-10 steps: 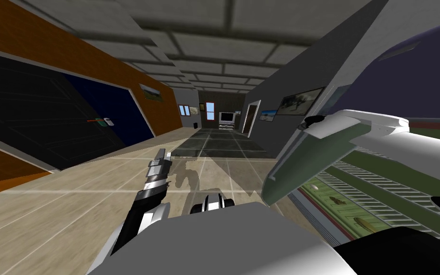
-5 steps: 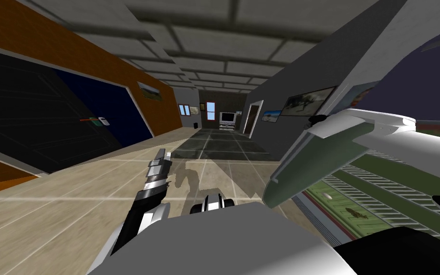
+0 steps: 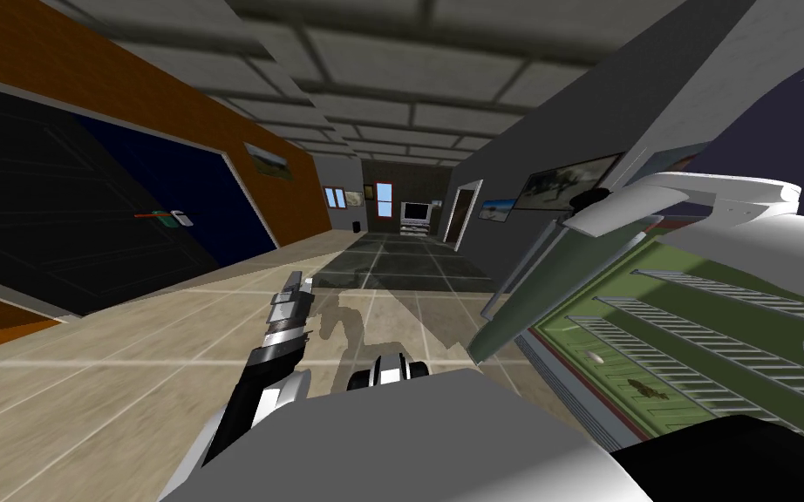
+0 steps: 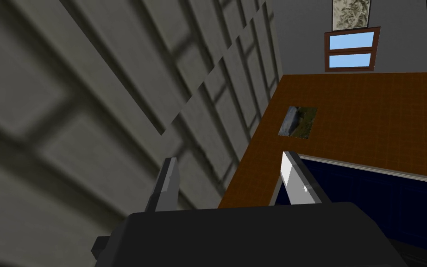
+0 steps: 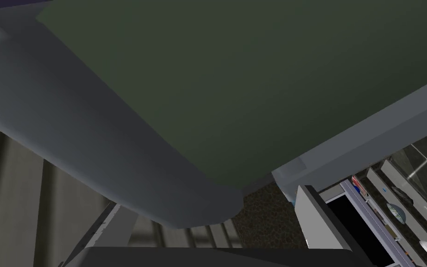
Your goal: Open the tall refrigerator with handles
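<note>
The refrigerator [image 3: 705, 349] stands open at my right, its green inside and slatted shelves showing. Its door [image 3: 557, 279], green inside with a rounded grey rim, swings out toward the hallway. My white right arm [image 3: 723, 205] reaches across to the door's top corner. In the right wrist view the door's green face [image 5: 254, 83] and grey rim [image 5: 92, 139] loom close. My right gripper [image 5: 208, 197] is open, its fingers [image 5: 317, 218] wide apart either side of the rim's corner. My left gripper [image 3: 297, 281] hangs low over the floor, open [image 4: 230, 157] and holding nothing.
Small items lie on the refrigerator shelves [image 3: 595, 357]. An orange wall with a large dark panel [image 3: 86, 218] runs along the left. Beige floor tiles [image 3: 130, 366] lead to a darker tiled hallway [image 3: 400, 261] with a screen at its far end.
The refrigerator door has swung wider, baring more of the green inside and shelves. My right arm has moved with it. The left arm has stayed put.
</note>
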